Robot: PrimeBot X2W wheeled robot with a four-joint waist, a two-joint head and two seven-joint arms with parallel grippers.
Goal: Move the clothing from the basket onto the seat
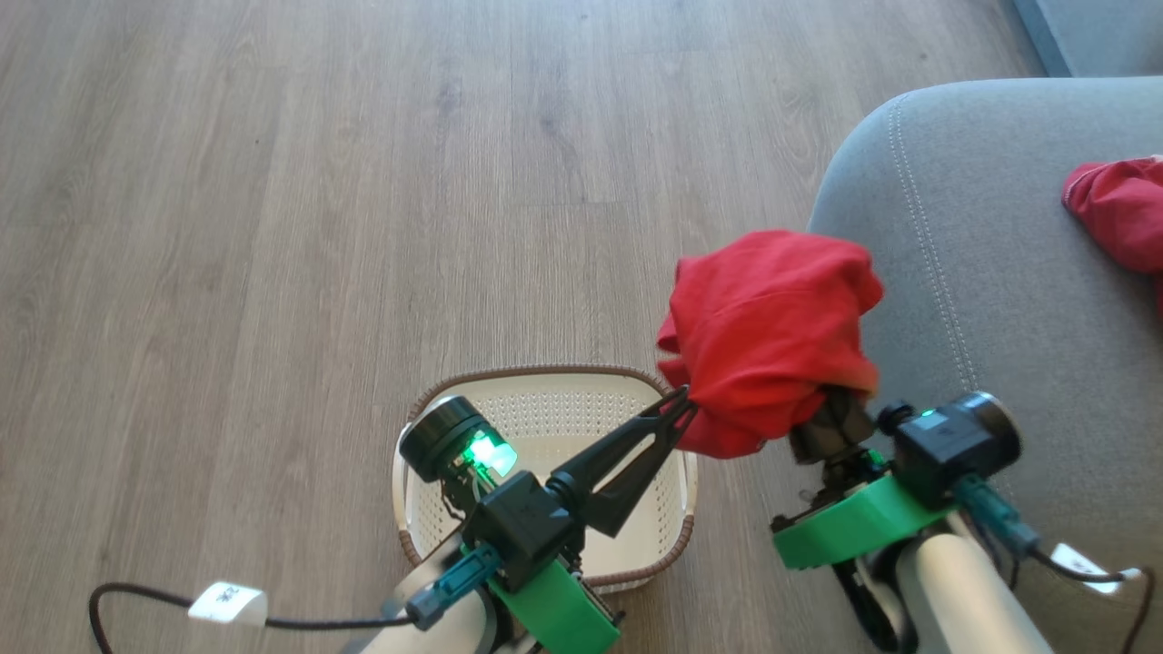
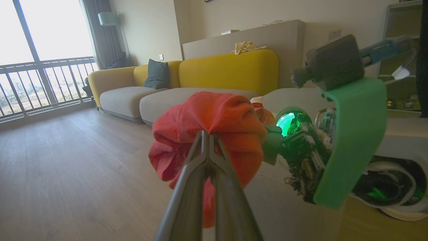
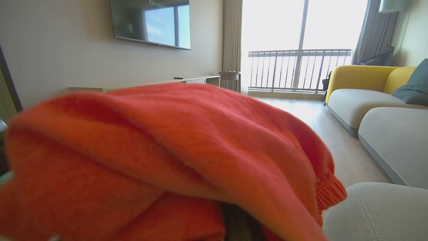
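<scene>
Red garment (image 1: 772, 336) bunched, aloft, at 2 o'clock from basket (image 1: 545, 373), seat (image 1: 999, 291) at its 3 o'clock. Left gripper (image 1: 683, 406) pinched closed on its 7 o'clock fold. Right gripper (image 1: 829, 421) closed, fingers buried under cloth; grip unconfirmed. Second garment (image 1: 1122, 213) on seat, far 3 o'clock. Risk: draped cloth snags right fingers on release, or lands on rounded edge and slides to floor (image 1: 273, 227).

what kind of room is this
Most likely a home living room: there is a yellow sofa with grey seat cushions, a television mounted on the wall, and a wooden floor running to tall windows with a balcony railing outside.
</scene>
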